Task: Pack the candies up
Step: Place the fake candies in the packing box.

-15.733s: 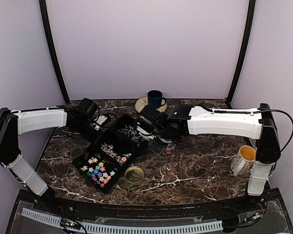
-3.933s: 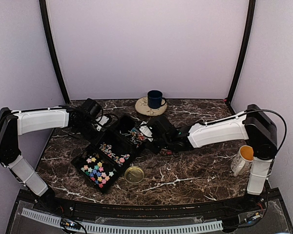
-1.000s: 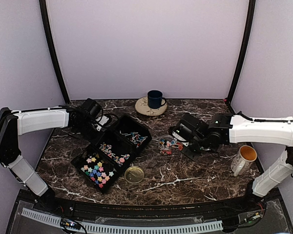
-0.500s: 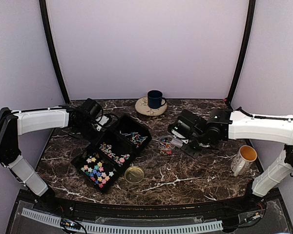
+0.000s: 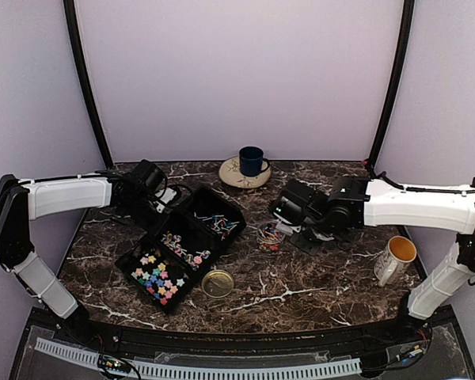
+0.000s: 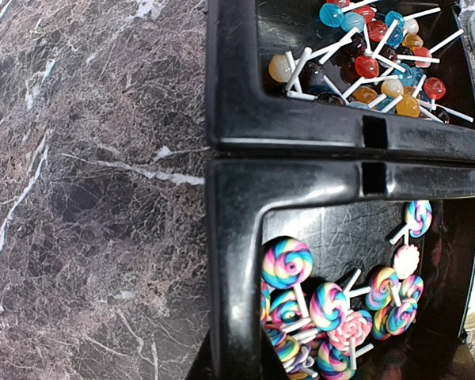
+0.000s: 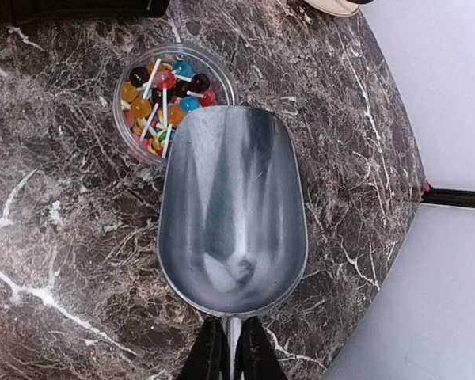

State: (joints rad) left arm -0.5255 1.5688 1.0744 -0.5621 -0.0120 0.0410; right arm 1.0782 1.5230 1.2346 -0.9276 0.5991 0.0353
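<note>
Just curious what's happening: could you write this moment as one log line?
right hand: grips empty scoop | jar: holds candies | tray: more candies

The right arm (image 5: 412, 204) is off the black tray (image 6: 237, 95) now, drawn back to the right. The right gripper (image 7: 228, 348) carries the scoop (image 7: 231, 222) empty, its lip over the clear jar (image 7: 117, 119), which now holds candies (image 7: 160, 95).

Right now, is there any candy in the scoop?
No: the scoop shows bare metal inside in the right wrist view; the lollipops lie in the clear jar at its tip.
</note>
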